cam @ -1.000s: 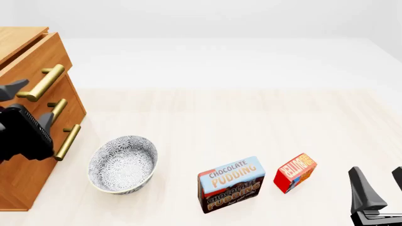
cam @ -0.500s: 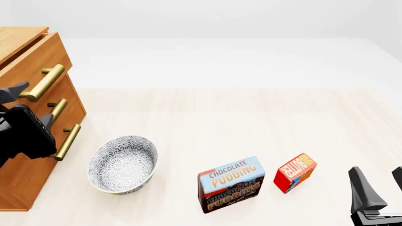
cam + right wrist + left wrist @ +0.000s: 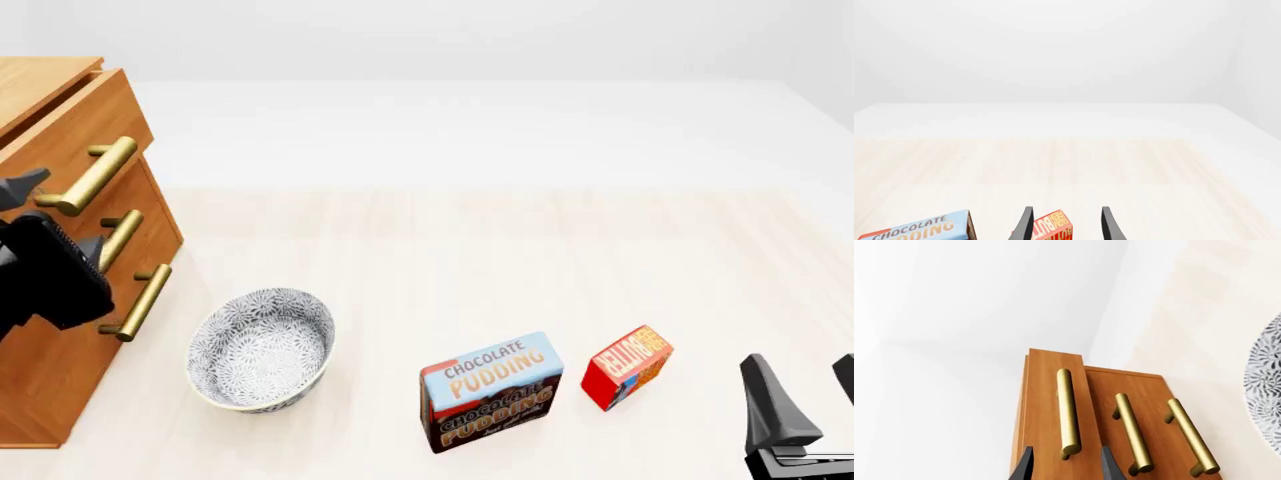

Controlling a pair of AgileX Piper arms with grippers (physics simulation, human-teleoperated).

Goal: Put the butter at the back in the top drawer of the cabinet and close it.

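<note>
Front view first: the light-brown wooden cabinet [image 3: 60, 260] of three stacked drawers stands at the left edge of the pale wooden table [image 3: 534, 260], its front turned toward the table's middle. Its top drawer [image 3: 74, 120], the uppermost one with a brass-coloured bar handle [image 3: 91, 175], juts out a little past the two drawer fronts below it. The black left gripper [image 3: 54, 215] hangs just in front of the cabinet's face, one fingertip near the close end of that top handle; its jaws are spread, with nothing gripped between them. From the left wrist view the two dark fingertips [image 3: 1025, 467] stand on either side of the near end of the top handle [image 3: 1067, 412], which lies between them but is not pinched.

Close to the near edge of the table, a white bowl with a grey floral pattern [image 3: 262, 348] sits just beside the cabinet. Further along that edge toward the right stands the larger blue and brown "CHOCOLATE PUDDING" box [image 3: 490, 390], and just beside it, apart from it, the small red and orange butter box [image 3: 627, 365] with pale lettering, tilted on the table.

At the near right corner, the black right gripper [image 3: 807, 405] rests low with its jaws spread and empty, well apart from the cabinet. The right wrist view shows the butter [image 3: 1053, 227] ahead of it, between the lines of its two fingers.
</note>
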